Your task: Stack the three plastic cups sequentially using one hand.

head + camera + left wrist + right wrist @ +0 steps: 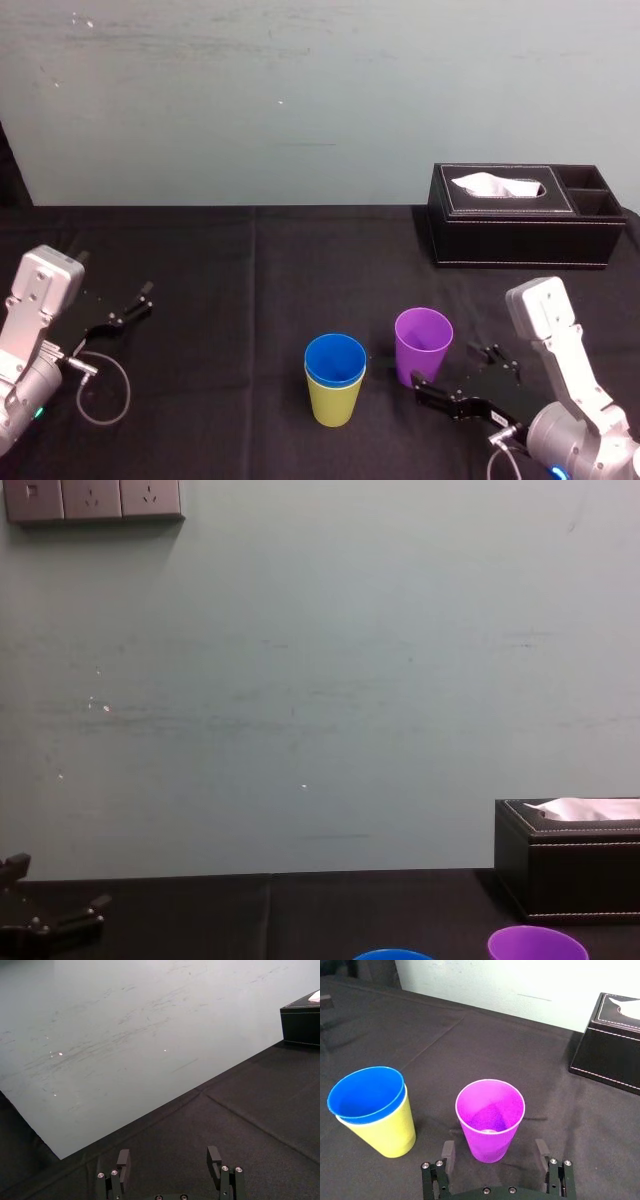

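- The right gripper (pixel 495 1150) sat low over the black cloth (pixel 250 290) at about 5 o'clock from the purple cup (pixel 423 343), as seen from the head.
- Its jaws were spread wide. In the right wrist view one finger (pixel 448 1150) lay on each side of the purple cup's base, and neither touched it.
- The purple cup stood upright and empty, mouth up, on the cloth.
- At roughly 8 o'clock from it, a little apart, the blue cup (pixel 335 360) sat nested inside the yellow cup (pixel 335 405). Only the blue cup's rim showed above the yellow one.
- A black tissue box (pixel 525 225) with a white tissue poking out rested at about 1 o'clock from the purple cup, well back near the pale wall (pixel 300 100).
- The left gripper (pixel 169 1160) lay idle at about 9 o'clock from the nested pair, well apart from it, with its jaws parted wide and nothing between them.
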